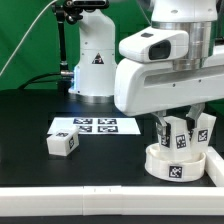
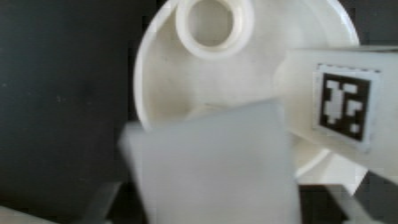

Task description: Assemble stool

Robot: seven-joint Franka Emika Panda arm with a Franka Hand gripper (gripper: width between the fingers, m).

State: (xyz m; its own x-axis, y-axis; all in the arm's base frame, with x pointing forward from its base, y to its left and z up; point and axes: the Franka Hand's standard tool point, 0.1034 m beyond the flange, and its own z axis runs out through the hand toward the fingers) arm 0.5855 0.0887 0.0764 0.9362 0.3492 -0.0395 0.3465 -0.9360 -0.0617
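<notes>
Exterior view: gripper (image 1: 180, 132) low over the round white seat (image 1: 176, 168), which is directly beneath it on the black table (image 1: 30, 115). Between the dark fingers, an upright leg (image 1: 178, 140) with its tag toward the camera, lower end at the seat's ring. Just beside the gripper, on the exterior view's right, a second leg (image 1: 205, 128), likewise upright at the seat. Jaws partway apart, one finger on either side of the upright leg; impossible to tell whether the pads touch it, so clamped or merely straddling cannot be told. Well apart from the gripper, toward the exterior view's left, a loose leg (image 1: 62, 143) lying on the table. Between that piece and the gripper, the marker board (image 1: 85, 126), flat on the table.

Wrist view: seat with its round hole filling most of the picture, close under the hand. In front of it, very near the lens, the upright leg between the fingers, pale and blurred. Just beside that leg, a tagged leg (image 2: 347, 100) against the seat; the other of the two upright ones.
</notes>
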